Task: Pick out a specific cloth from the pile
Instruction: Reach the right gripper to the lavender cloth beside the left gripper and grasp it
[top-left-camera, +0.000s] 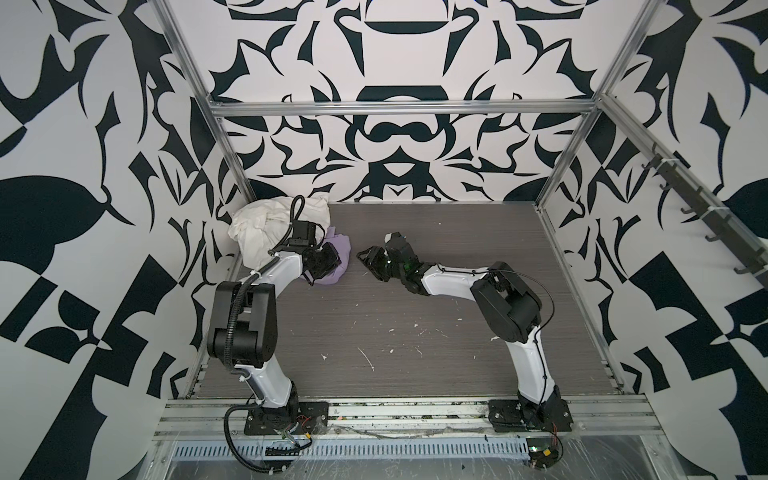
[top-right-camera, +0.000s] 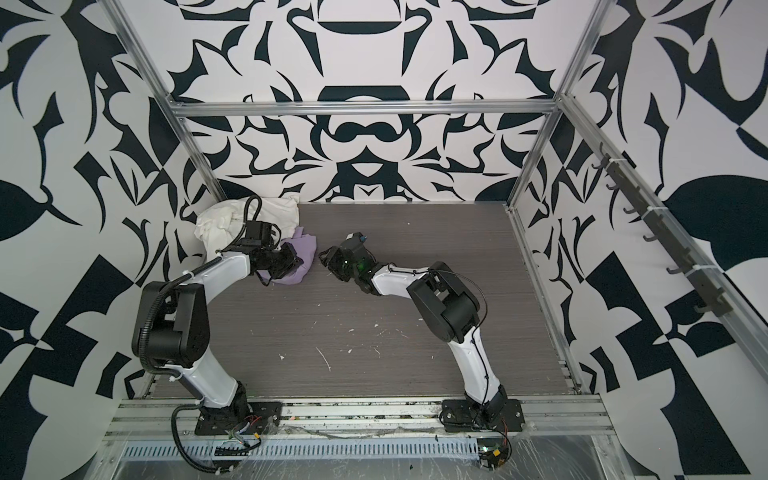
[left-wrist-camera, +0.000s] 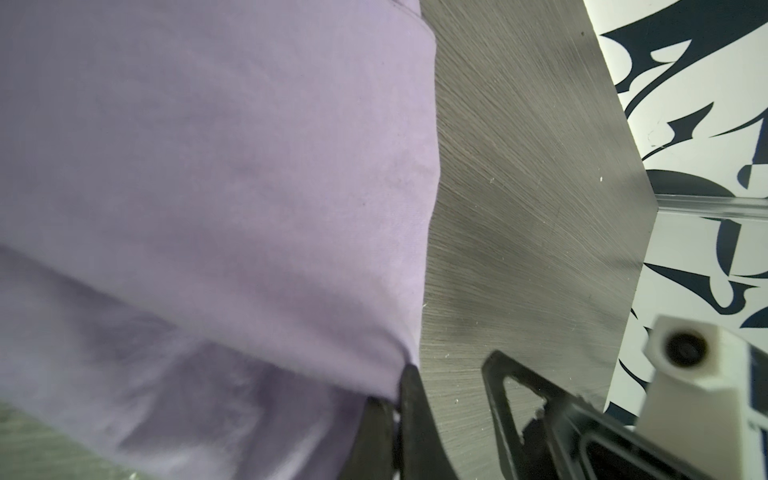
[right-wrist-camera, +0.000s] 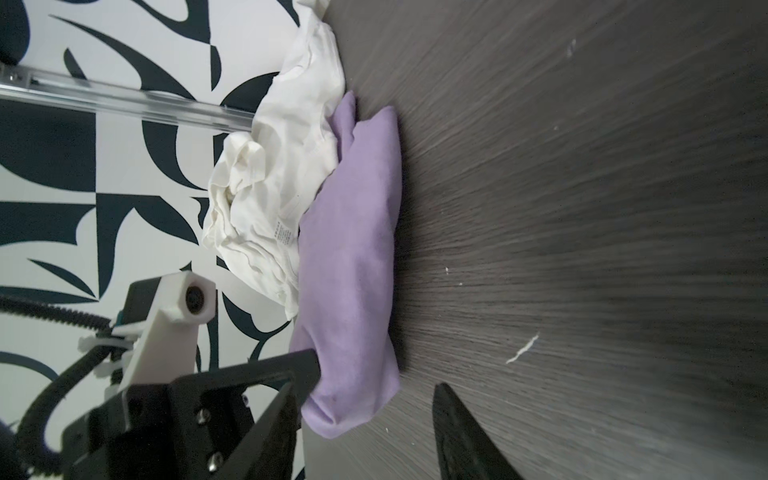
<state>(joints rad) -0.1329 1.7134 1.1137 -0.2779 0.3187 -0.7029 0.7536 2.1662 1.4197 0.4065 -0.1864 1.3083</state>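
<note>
A dark wood-grain bench (top-left-camera: 415, 316) is enclosed by black-and-white patterned walls (top-left-camera: 395, 145). The pile (top-left-camera: 266, 228), mostly white, is heaped in the far left corner, and the cloth (top-left-camera: 340, 245) is seen lying on the bench against its near edge. The left pincer (left-wrist-camera: 392, 384) is clamped shut on a fold of the cloth. The right pincer (top-left-camera: 365, 257) is held partly open and empty just beside it. The grasp is judged made, and the cloth is not yet drawn clear of the pile.

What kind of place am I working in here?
Likely a lab robot cell, not a home: aluminium frame around a grey tabletop, black-and-white patterned wall panels, left arm and right arm bolted to a front rail.
</note>
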